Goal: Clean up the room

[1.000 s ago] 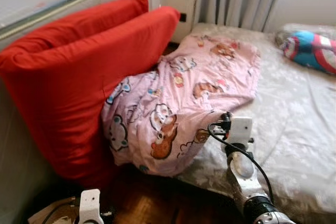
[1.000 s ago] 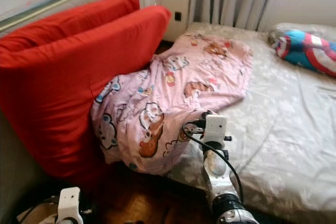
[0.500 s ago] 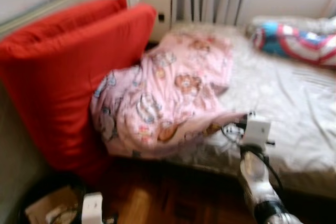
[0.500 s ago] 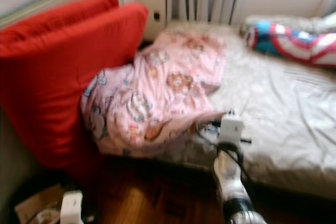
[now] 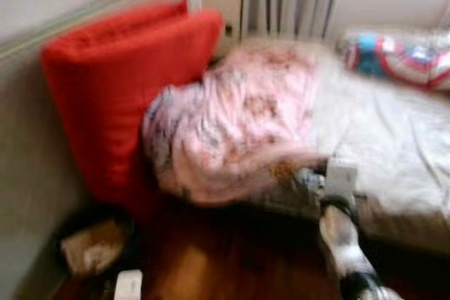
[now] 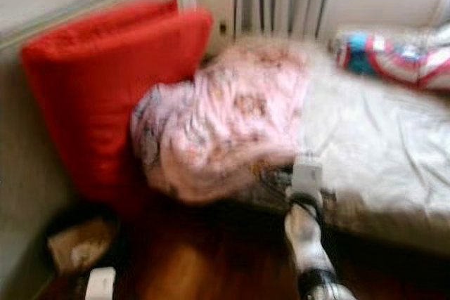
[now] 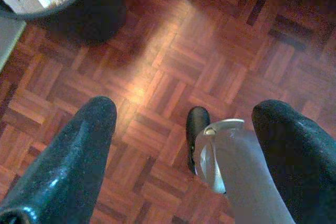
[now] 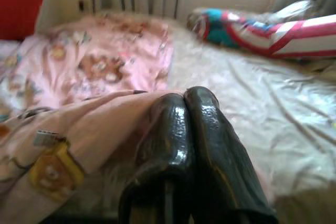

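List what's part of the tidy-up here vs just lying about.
In the job:
- pink blanket, corner pinched
- right gripper, shut on it
- bed

Lying about:
- red pillows
- striped cushion
- bin
- left gripper, open over floor

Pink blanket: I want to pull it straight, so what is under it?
The pink blanket lies on the bed's pale sheet and spills off the edge against the red cushion. What the bunched heap covers is hidden.
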